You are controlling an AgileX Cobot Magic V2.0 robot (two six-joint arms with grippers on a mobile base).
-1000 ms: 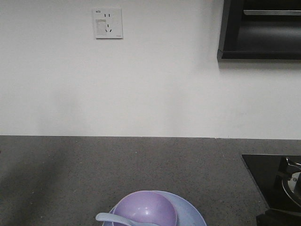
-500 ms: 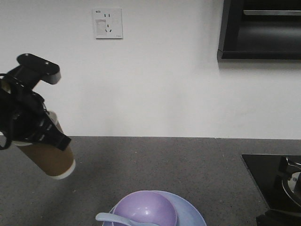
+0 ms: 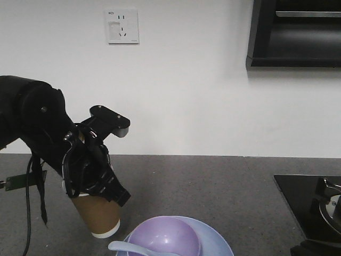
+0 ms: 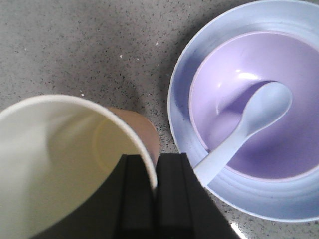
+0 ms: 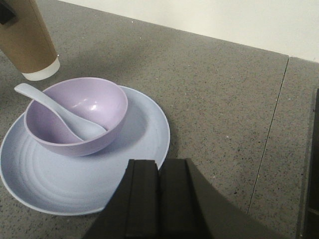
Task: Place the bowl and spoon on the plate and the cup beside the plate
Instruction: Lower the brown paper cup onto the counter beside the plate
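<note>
**Brown cup gripped beside the plate**

Brown paper, the cup (image 3: 99, 214) hangs tilted in the left gripper (image 4: 154, 186), whose black fingers (image 4: 133, 194) clench its white rim, one inside the wall and one outside. From the front view its white base sits low over the grey counter (image 3: 213, 181); whether it touches I cannot tell. Just right of that gripper lies the plate (image 4: 187, 89), pale blue, with the purple bowl (image 4: 219, 79) resting in its middle. The spoon (image 4: 251, 119) lies in the bowl, scoop down inside and handle leaning over the rim toward the gripper. The right gripper (image 5: 158, 199) hovers on the plate's near side, its two fingers pressed together around nothing.
</note>
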